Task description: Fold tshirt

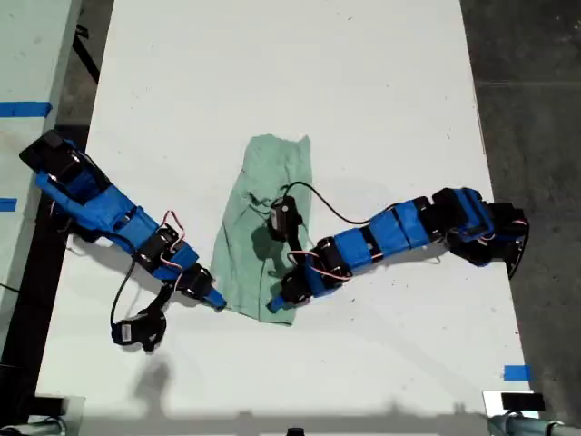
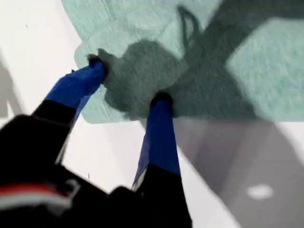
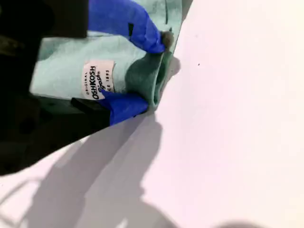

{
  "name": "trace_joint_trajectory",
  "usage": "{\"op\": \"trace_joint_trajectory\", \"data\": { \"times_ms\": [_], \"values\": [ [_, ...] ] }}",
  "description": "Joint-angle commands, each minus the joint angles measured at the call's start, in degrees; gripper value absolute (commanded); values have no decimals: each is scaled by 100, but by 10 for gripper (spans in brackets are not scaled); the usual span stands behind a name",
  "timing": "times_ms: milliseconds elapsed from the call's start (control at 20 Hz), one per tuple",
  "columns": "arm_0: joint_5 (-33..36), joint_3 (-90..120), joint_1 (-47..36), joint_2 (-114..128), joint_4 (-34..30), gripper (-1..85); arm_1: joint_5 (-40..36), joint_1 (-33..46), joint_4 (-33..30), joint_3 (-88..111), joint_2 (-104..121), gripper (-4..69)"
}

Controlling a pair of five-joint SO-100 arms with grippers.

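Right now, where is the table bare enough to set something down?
Bare: the white table beyond the tshirt, and the near strip below both arms in the exterior view. Crowded: the tshirt's near edge, where my first end effector and second end effector meet it.

Plain white tabletop (image 1: 363,82), big and mostly bare. Blue tape strip (image 1: 24,109) on a pale surface out at 10 o'clock in the exterior view, another little blue tape tab (image 1: 516,372) near the tabletop edge at 5 o'clock. Dark grey floor (image 1: 531,91) over at 2 o'clock.
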Motion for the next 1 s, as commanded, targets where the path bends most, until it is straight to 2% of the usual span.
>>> {"op": "trace_joint_trajectory", "data": {
  "times_ms": [0,100,150,300,400,600,700,950],
  "values": [
    [299,-18,-114,-123,-299,121,26,-185,-255,-193,-26,144],
    [457,-114,-193,-132,-290,62,26,-246,-255,-193,-26,9],
    [510,-237,-246,-149,-167,26,26,-290,-255,-193,-18,-12],
    [694,-1389,-334,-729,1028,1,-26,-396,-229,-193,114,-12],
    [1072,-2188,-378,-1055,1327,1,-88,-475,-44,-193,360,-12],
    [1538,-5493,-272,-2109,3085,1,-220,-870,984,-193,1573,-12],
    [1652,-6275,-229,-2145,3261,1,-272,-1002,1134,-193,2092,-12],
    [1749,-6337,-176,-1688,3401,1,-439,-853,1072,-26,2470,-12]
  ]
}}
